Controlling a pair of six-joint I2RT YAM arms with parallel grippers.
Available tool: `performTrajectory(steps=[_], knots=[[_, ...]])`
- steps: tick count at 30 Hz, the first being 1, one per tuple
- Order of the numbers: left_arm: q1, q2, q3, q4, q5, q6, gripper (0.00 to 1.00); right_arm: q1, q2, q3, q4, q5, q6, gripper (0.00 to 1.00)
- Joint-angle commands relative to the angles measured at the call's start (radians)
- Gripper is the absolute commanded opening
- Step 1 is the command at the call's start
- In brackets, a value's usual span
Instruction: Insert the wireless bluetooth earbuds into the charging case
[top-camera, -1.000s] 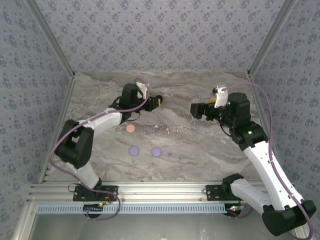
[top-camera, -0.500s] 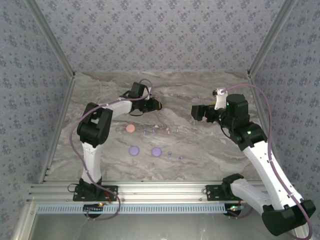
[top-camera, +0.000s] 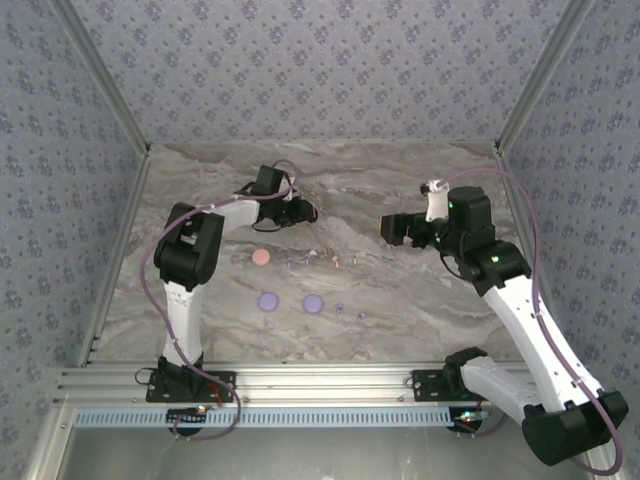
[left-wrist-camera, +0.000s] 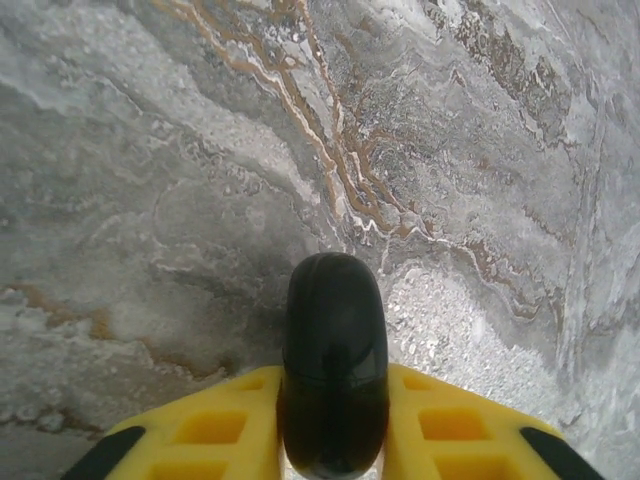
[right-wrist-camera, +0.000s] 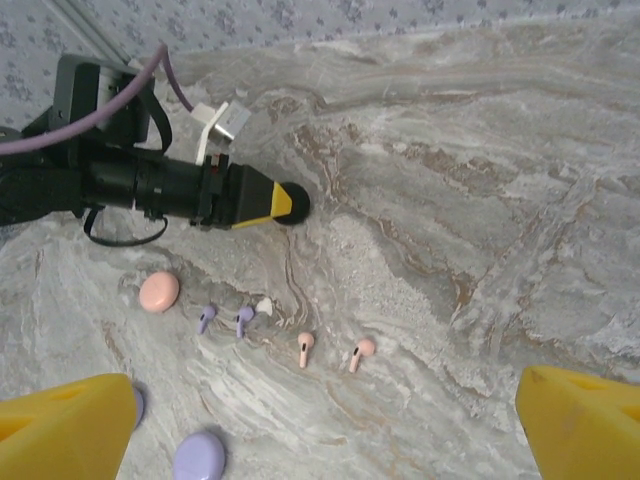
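**Jaws: left narrow on black case (left-wrist-camera: 335, 310), right wide, empty**

Left gripper (left-wrist-camera: 335, 385) has yellow fingers (left-wrist-camera: 210, 430) against the case's sides, low over the far table (left-wrist-camera: 150, 150), I judge to set it down. Right gripper (top-camera: 392, 228) hangs spread, holding nothing, out of the way by my reading. Earbuds (right-wrist-camera: 305, 347), lilac and pink, lie loose in a row nearer me, well apart from the case, beside a pink disc (right-wrist-camera: 159, 291), none seated yet

A grey, brown-veined marble table top (top-camera: 420, 300) is seen across the middle of the frame, enclosed above and at both sides by floral-papered walls (top-camera: 320, 70), with an aluminium rail (top-camera: 320, 378) laid along the bottom.
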Motion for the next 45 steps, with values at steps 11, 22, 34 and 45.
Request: performTrajectory(steps=[11, 22, 34, 45], knots=[[0.026, -0.093, 0.023, -0.070, -0.070, 0.068, 0.50, -0.003, 0.054, 0.062, -0.120, -0.074, -0.052, 1.00], [0.035, -0.568, -0.334, 0.107, -0.264, 0.083, 0.66, 0.281, 0.184, 0.032, -0.164, 0.112, -0.101, 1.00], [0.150, -0.992, -0.641, 0.098, -0.436, 0.011, 0.80, 0.544, 0.500, 0.029, -0.058, 0.120, -0.088, 0.99], [0.182, -1.136, -0.718, 0.056, -0.489, 0.002, 0.84, 0.663, 0.743, 0.150, -0.046, 0.210, -0.228, 0.98]])
